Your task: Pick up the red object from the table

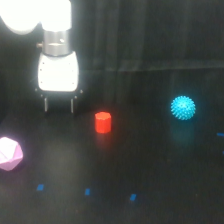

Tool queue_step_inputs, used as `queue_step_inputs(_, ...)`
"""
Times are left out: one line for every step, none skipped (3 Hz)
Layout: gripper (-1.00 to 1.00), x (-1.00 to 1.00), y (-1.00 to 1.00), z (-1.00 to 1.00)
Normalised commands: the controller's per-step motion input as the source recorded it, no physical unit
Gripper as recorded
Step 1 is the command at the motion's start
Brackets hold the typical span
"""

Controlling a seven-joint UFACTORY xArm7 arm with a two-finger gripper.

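The red object (103, 122) is a small bright red stubby cylinder standing on the black table (150, 165) near the middle. My gripper (59, 105) hangs from the white arm at the upper left of the exterior view, to the left of the red object and farther back. Its two thin dark fingers (46, 104) point down with a clear gap between them and nothing in it. The gripper is open and apart from the red object.
A teal spiky ball (183, 108) sits at the exterior view's right. A pink polyhedron (9, 153) sits at the left edge. Small blue tape marks (87, 191) lie along the front of the table. A dark curtain hangs behind.
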Motion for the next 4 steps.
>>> queue_step_inputs(0.63,0.97,-0.14,-0.39)
queue_step_inputs(0.91,1.00,-0.42,-0.61)
queue_step_inputs(0.47,1.00,0.30,-0.12)
queue_step_inputs(0.30,-0.03,-0.66,-0.57)
